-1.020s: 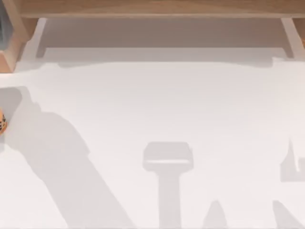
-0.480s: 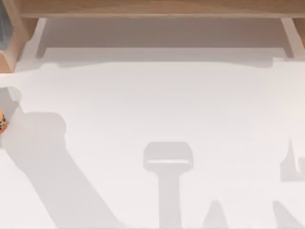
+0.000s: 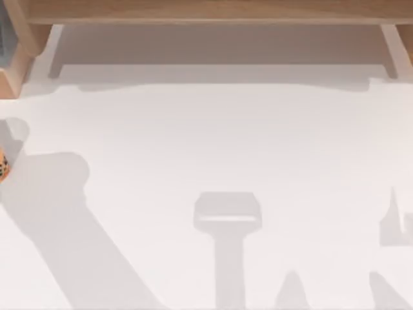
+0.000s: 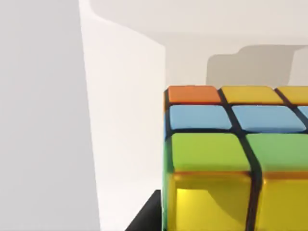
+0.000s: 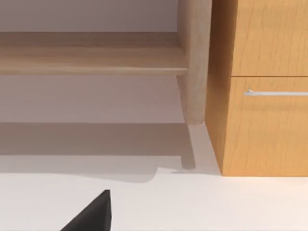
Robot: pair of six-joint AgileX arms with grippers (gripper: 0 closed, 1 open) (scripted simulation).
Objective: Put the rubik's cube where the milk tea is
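The rubik's cube looms close in the left wrist view, showing orange, yellow, blue and green stickers on top and yellow ones on its front. A dark finger of my left gripper lies against its lower side, and the cube sits in the grip. The milk tea is an orange-brown sliver with dark specks at the table's far left edge in the top view, with a round-topped shadow behind it. A dark part of my right gripper shows low in the right wrist view, over the white tabletop.
A wooden shelf runs along the back of the white table. A wooden cabinet with a metal handle and a shelf post stand ahead of the right wrist camera. Arm shadows fall across the table's left and front.
The left arm's broad shadow has slid leftward and toward the front edge, ending in a blocky shape. The milk tea's round-topped shadow now stands free of it.
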